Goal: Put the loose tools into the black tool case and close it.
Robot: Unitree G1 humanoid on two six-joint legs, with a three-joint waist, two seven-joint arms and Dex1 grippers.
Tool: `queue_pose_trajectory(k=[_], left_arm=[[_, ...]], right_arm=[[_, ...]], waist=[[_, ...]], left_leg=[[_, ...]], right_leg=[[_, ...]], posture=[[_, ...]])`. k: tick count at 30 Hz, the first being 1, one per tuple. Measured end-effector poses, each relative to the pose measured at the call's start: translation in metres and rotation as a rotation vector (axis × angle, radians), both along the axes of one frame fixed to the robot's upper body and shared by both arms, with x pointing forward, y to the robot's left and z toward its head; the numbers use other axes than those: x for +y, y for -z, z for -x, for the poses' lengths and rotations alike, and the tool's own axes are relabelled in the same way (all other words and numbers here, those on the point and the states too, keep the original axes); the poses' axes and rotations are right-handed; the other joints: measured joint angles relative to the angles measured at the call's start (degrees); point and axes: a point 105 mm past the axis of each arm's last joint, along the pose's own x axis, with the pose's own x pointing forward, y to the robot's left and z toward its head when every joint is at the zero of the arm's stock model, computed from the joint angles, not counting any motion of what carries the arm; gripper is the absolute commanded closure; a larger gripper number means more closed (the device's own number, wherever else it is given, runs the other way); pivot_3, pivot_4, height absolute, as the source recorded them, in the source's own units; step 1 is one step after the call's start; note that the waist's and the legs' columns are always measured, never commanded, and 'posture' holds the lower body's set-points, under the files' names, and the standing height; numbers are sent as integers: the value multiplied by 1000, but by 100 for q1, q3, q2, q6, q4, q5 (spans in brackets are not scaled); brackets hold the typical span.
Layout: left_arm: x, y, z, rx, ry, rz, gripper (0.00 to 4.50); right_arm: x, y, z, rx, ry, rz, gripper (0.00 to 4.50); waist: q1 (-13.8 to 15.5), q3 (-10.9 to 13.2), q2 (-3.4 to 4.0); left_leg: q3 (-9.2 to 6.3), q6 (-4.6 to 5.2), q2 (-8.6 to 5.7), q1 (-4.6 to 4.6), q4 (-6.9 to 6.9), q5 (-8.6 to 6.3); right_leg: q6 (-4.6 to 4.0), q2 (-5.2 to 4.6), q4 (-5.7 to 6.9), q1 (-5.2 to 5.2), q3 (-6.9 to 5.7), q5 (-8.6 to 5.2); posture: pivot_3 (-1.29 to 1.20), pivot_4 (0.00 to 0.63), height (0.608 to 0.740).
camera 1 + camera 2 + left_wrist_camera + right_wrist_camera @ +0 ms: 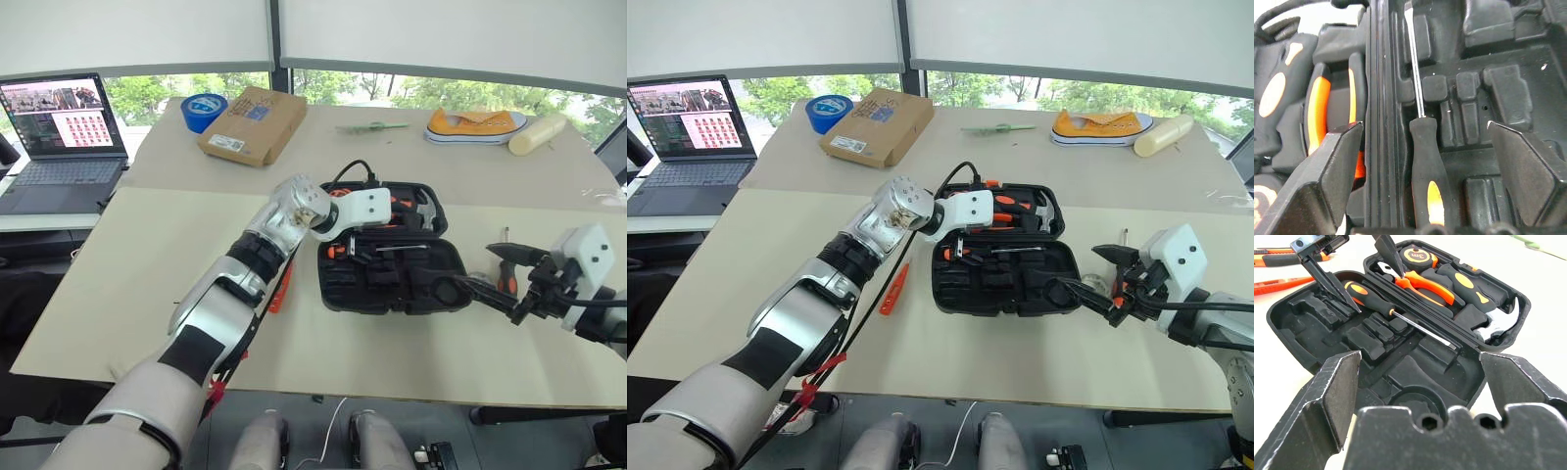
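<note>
while the black tool case [392, 274] lies open on the table [147, 284], the left gripper [355, 247] hangs over its near half, and the right gripper [490, 279] waits at its right edge with jaws apart. an orange utility knife [893, 290] lies just left of the case.

at the left wrist, a screwdriver [1426, 166] rests in a recess between the released fingers [1327, 181], untouched.

at the right wrist, both fingers [1332, 396] stand wide and empty before the case; pliers [1425, 286] and hammer [1498, 325] sit in the far half.
</note>
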Motion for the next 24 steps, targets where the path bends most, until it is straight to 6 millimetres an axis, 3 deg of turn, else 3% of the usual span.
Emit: queue_pose_trajectory(k=[5, 8, 24], left_arm=[[2, 6, -2, -17, -3, -15, 3608], [4, 11, -4, -11, -14, -22, 4481], [-10, 32, -4, -133, 37, -99, 4481]], right_arm=[[0, 0, 0, -1, 1, 0, 0], [0, 0, 0, 0, 0, 0, 0], [1, 3, 0, 3, 2, -15, 0]], waist=[[-4, 0, 0], [-2, 0, 0], [87, -4, 0]], left_leg=[[0, 0, 0, 0, 0, 0], [0, 0, 0, 0, 0, 0], [-1, 2, -8, 28, 10, -1]], right_leg=[[0, 0, 0, -1, 0, 0], [0, 0, 0, 0, 0, 0], [1, -9, -10, 33, 0, 0]], posture=[[0, 150, 735], [0, 150, 735], [0, 150, 735]])
